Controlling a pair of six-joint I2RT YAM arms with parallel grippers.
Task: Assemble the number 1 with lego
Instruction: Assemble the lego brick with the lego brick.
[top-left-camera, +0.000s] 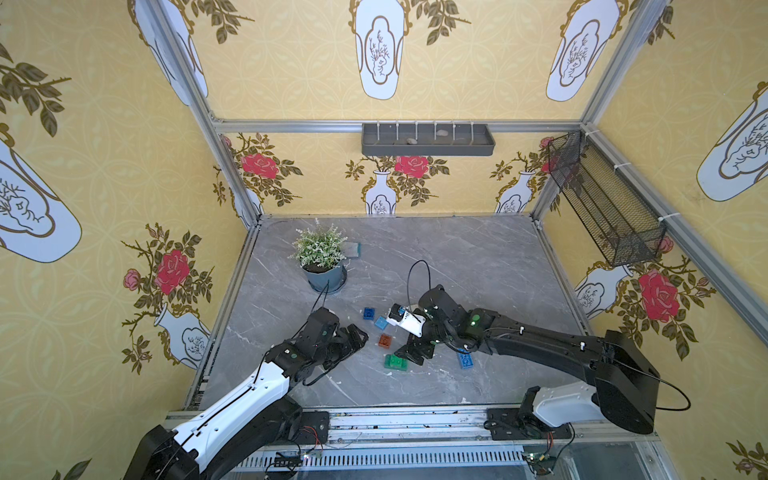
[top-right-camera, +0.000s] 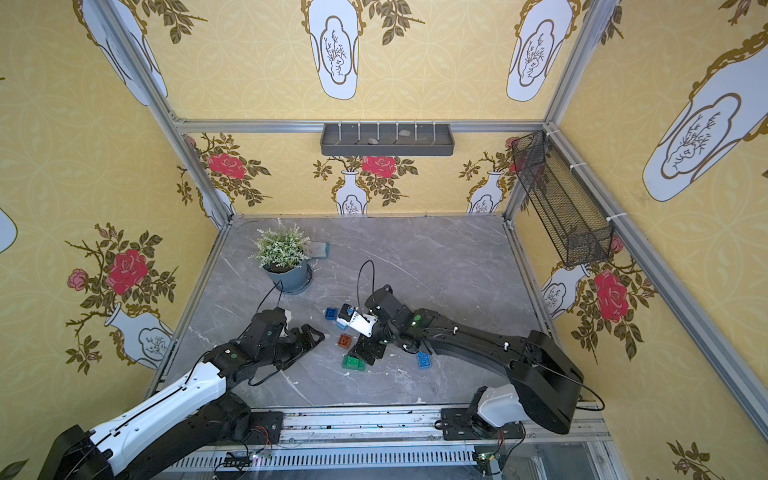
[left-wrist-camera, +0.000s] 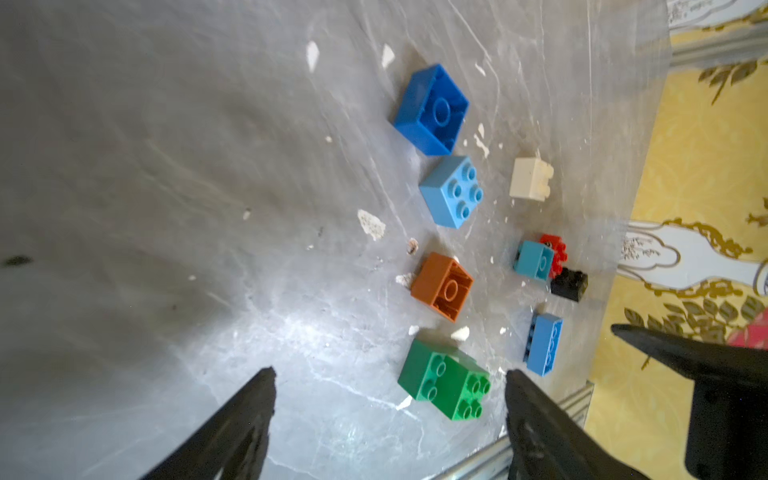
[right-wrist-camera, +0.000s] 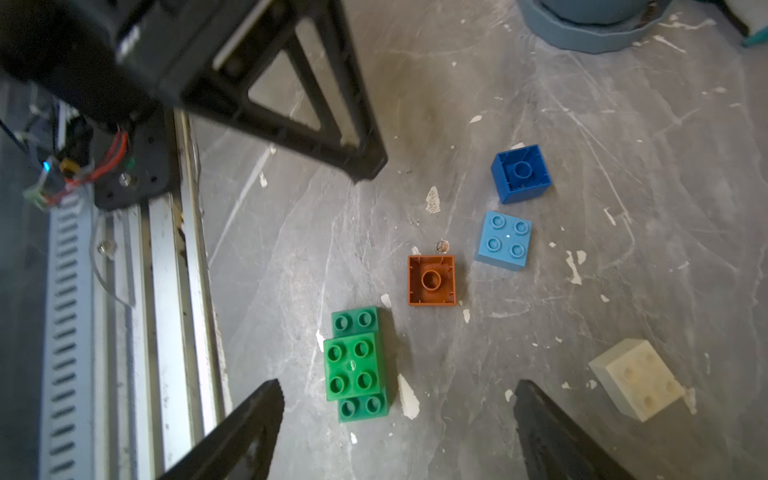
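1. Lego lies loose on the table (right-wrist-camera: 623, 166), front-centre, between the two arms. No finished "1" visible; judged early stage.
2. Green stack (right-wrist-camera: 357, 365): square green brick seated on a long green one, studs up, one stud pair showing at each end. It sits nearest the front rail.
3. Row running back from the stack: brown brick (right-wrist-camera: 432, 280), hollow side up; lt blue brick (right-wrist-camera: 503, 240), studs up; blue brick (right-wrist-camera: 521, 173), hollow side up. All apart, none touching.
4. White brick (right-wrist-camera: 638, 384) sits off to one side, well apart from the row.
5. Left wrist view also shows a long blue brick (left-wrist-camera: 544, 349), orientation unclear, plus a close cluster of small lt blue, red and black bricks.
6. R gripper (right-wrist-camera: 399, 386): jaws spread wide, holding nothing. One end of the green stack lies on the table between the tips; no contact seen.
7. L gripper (left-wrist-camera: 388, 376): jaws spread wide, empty, near the green stack but apart from it.
8. Handling (judgement): bricks are light, rigid, smooth plastic and likely to skid on the slick table if nudged.
9. Grip pts: take opposite flat side walls, jaws square to the brick, low on the wall, clear of the studs.
10. Inverted bricks probably need flipping before mating.
11. Press-fit wants a straight, firm push, with the base braced by the other gripper.
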